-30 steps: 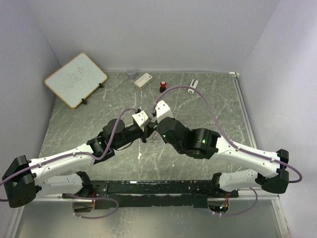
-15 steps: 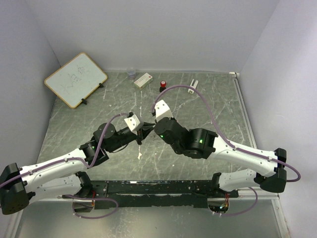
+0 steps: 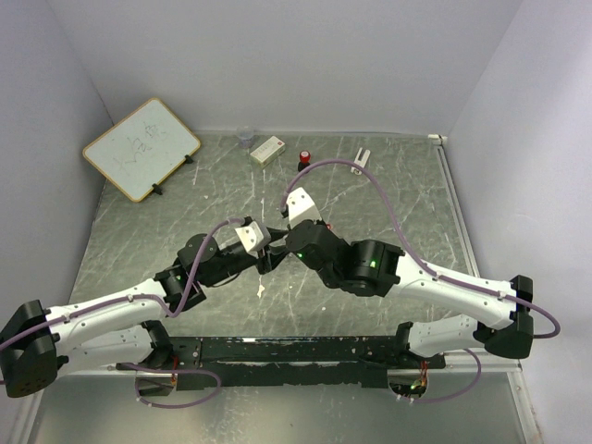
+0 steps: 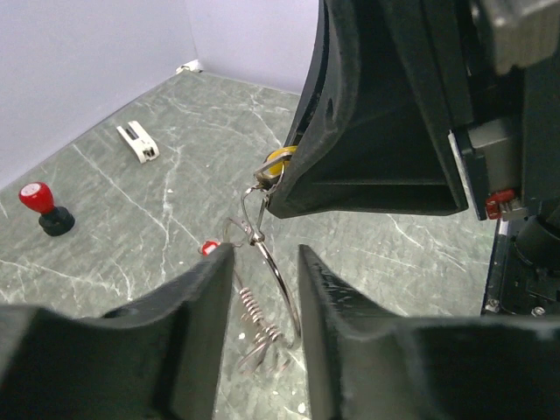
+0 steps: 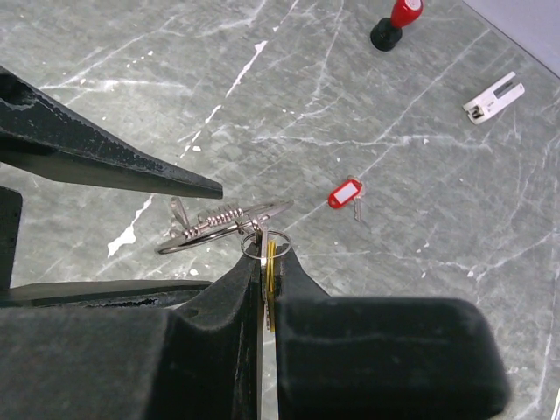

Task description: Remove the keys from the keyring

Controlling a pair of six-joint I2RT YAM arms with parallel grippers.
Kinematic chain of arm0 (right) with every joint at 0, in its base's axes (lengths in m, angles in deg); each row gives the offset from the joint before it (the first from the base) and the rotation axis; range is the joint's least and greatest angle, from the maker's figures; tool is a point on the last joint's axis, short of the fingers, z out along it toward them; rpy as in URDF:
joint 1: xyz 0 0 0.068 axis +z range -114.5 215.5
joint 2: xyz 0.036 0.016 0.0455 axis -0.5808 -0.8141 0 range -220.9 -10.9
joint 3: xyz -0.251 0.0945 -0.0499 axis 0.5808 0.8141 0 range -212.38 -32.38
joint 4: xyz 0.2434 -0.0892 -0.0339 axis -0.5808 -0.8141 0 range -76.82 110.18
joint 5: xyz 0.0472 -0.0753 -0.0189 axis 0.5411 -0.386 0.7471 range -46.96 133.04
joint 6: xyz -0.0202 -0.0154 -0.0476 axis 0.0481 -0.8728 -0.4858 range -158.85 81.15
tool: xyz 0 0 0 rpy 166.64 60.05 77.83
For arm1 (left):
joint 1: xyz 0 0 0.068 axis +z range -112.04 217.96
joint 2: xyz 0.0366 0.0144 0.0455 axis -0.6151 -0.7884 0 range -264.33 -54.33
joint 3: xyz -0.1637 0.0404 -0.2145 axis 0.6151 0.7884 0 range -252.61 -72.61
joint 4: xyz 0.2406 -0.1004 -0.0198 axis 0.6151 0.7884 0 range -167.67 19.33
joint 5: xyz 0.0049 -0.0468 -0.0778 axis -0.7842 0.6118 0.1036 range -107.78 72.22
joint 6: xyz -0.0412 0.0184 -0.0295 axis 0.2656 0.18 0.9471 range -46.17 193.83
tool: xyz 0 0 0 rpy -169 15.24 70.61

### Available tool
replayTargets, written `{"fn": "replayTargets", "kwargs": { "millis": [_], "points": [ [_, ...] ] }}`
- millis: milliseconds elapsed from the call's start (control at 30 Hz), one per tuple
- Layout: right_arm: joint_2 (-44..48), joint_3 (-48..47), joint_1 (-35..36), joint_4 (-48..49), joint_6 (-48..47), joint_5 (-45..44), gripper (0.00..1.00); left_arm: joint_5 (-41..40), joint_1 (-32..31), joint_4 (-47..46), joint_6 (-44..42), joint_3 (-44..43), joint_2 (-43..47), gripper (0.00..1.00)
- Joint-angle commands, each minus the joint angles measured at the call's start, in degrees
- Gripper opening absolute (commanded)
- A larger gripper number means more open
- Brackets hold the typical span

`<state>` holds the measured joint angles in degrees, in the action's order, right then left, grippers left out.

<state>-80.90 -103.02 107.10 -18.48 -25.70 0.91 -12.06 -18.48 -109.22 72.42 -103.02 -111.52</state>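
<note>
I'm looking down at a grey marbled tabletop [image 3: 185,203], and the keyring [image 5: 229,226] is hanging above it between the two arms. The right gripper [image 5: 267,262] is pinching the yellow-headed key [image 4: 282,157] tight just beside the keyring, which is dangling from that key by a small loop. The left gripper [image 4: 267,262] is straddling the keyring, jaws narrowly apart and not pressing it. The red-headed key [image 5: 345,193] is lying on the tabletop, apart from the keyring.

Right claw [image 5: 265,262] pinched on the yellow-headed key [image 5: 271,273], which links to the keyring [image 5: 219,229] with a silver coil spring. The left claw [image 5: 208,234] straddles the ring, fingers apart. A red-headed key [image 5: 346,194] lies loose on the tabletop [image 5: 131,52], well apart from the red-topped knob [image 5: 394,24].
</note>
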Motion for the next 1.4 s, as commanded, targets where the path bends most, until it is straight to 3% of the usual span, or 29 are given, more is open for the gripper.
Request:
{"fn": "replayTargets", "kwargs": {
  "millis": [0, 333, 1367],
  "points": [
    [-0.09, -0.65, 0.55, 3.79, -0.41, 0.17, 0.0, -0.62, 0.11, -7.78, -1.47, 2.14, 1.19, 0.53],
    [-1.43, -0.98, 0.91, 5.9, -0.76, 2.1, 0.0, -4.85, 0.0, -15.97, -4.0, 5.83, 0.17, 0.44],
    [-3.79, -2.76, 2.72, 6.37, -0.97, 1.91, 0.0, -5.31, -0.42, -32.01, -7.27, 10.93, -5.48, 0.35]
  ]
}}
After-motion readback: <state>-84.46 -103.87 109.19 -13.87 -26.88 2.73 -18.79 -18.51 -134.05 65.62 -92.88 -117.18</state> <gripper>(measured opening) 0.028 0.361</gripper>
